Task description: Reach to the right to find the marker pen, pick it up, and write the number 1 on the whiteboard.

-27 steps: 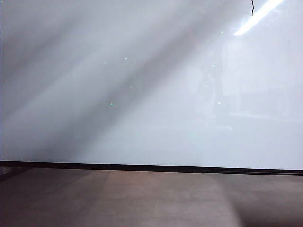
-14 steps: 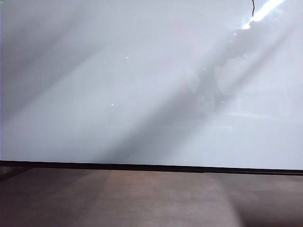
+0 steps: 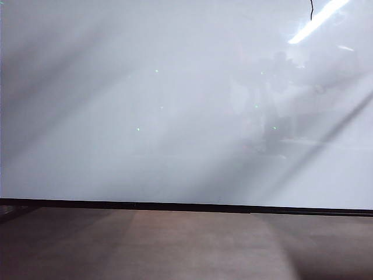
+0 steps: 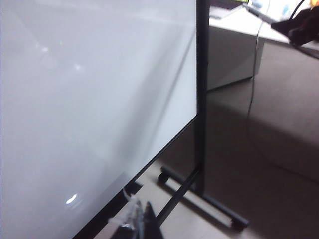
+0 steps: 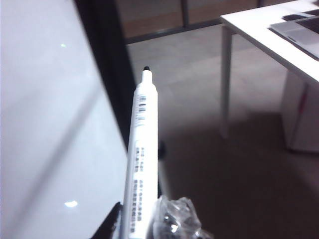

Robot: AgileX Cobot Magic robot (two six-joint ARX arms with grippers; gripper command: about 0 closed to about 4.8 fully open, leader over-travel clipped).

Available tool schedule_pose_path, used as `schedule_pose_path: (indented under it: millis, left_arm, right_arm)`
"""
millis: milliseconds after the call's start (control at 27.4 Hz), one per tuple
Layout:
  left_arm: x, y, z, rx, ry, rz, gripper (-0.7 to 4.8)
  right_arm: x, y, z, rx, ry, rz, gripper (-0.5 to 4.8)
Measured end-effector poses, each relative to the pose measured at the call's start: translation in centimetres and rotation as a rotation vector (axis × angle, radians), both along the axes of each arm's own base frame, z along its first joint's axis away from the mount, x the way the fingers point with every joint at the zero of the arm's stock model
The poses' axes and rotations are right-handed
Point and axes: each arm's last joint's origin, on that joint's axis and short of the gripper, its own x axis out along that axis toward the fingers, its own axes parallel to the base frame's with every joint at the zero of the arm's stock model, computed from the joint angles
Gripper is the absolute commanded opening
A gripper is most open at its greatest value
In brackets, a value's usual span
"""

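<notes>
Pen's picked up, no "1" yet

Right gripper [image 5: 144, 230] is clamping the marker pen [image 5: 141, 159] w/ tip sticking out just beside the whiteboard [image 3: 175, 116], which is looking blank. Left gripper [image 4: 137, 224] is idling near the board's bottom edge, closed on nothing.

The exterior view faces the whiteboard [image 3: 175, 105] squarely from close range, taking in its black lower edge and the floor below. The left wrist view looks obliquely along the board's surface toward its black side frame and wheeled stand [image 4: 199, 184]. The right wrist view looks along the marker pen [image 5: 141, 159] past the same board edge. All three views share the whiteboard.
</notes>
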Motion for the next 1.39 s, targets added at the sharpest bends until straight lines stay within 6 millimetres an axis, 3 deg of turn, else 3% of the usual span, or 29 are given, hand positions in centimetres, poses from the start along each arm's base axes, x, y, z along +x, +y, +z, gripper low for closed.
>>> schedule_pose_path:
  millis: [146, 328, 474, 584, 730, 839, 1168, 1387]
  left_arm:
    - [-1.6, 1.6, 1.4, -0.049, -0.027, 0.096, -0.05]
    - [-6.7, 6.0, 4.9, -0.173, -0.172, 0.232, -0.05]
    - [-10.7, 9.2, 4.6, -0.197, -0.163, 0.288, -0.05]
    - [-13.0, 11.3, 2.8, -0.22, -0.135, 0.378, -0.05]
    - [-16.2, 14.1, -1.3, -0.301, -0.115, 0.468, -0.05]
    - [-17.5, 15.0, -3.8, -0.368, -0.149, 0.451, -0.05]
    - [-15.2, 12.1, -12.4, -0.354, -0.079, 0.157, -0.05]
    - [-12.9, 10.3, -18.3, -0.32, 0.029, 0.149, -0.05]
  right_arm:
    - [-1.6, 1.4, 2.6, -0.055, -0.124, 0.057, -0.02]
    - [-4.2, 4.4, 5.4, -0.106, -0.253, 0.187, -0.02]
    - [-6.2, 7.2, 6.4, -0.109, -0.276, 0.301, -0.02]
    - [-6.9, 9.0, 6.2, -0.13, -0.242, 0.402, -0.02]
    - [-8.0, 10.4, 5.5, -0.126, -0.192, 0.488, -0.02]
    - [-9.1, 11.1, 5.2, -0.131, -0.214, 0.528, -0.01]
    - [-12.1, 12.4, -0.8, -0.107, -0.192, 0.705, -0.02]
    - [-12.8, 13.0, -4.4, -0.098, -0.178, 0.747, -0.02]
